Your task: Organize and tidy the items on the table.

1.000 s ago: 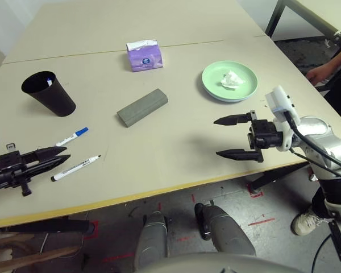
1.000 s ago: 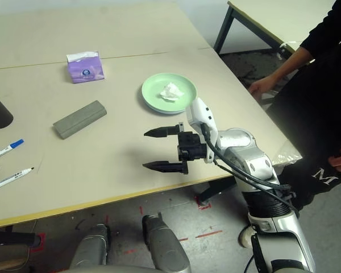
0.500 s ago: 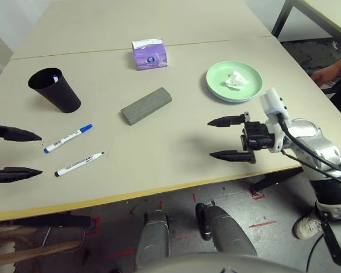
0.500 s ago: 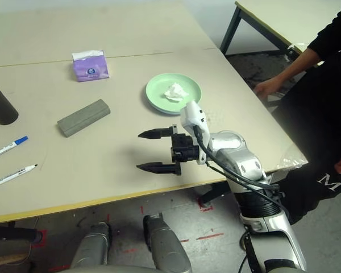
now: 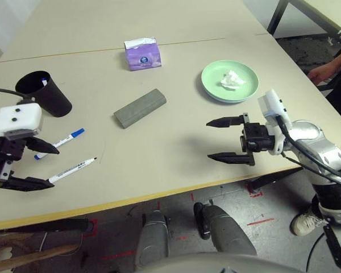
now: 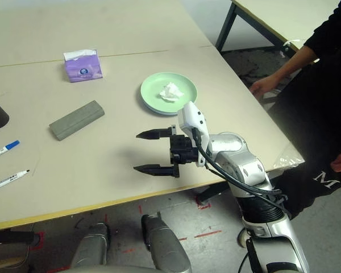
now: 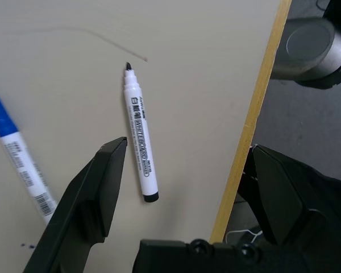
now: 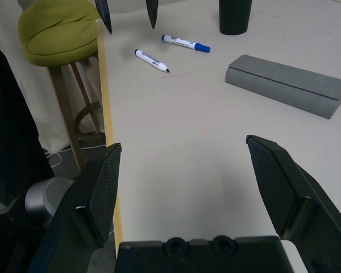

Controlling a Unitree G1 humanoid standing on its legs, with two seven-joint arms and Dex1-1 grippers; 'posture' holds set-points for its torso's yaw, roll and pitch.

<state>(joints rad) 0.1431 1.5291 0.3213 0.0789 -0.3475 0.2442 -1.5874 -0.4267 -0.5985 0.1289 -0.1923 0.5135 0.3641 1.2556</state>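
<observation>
The left gripper has swung in over the near-left corner of the table since a second ago, when it lay low and nearly pinched together; now its fingers stand wide apart and tip steeply down. That looks to me like the lead-in to a pick, with the markers the likely target.

The black-tipped marker, its cap off, lies flat on the table just beside this gripper. In the left wrist view it sits between the two spread fingers, not touched by either. The blue marker lies a little farther from the table's front edge, next to it, towards the cup.

The right gripper has barely stirred: it hovers near the front edge, fingers spread, empty, pointing across towards the markers.

The case rests mid-table beyond the markers. Farther right the plate holds the tissue, and the tissue box stands by the seam
</observation>
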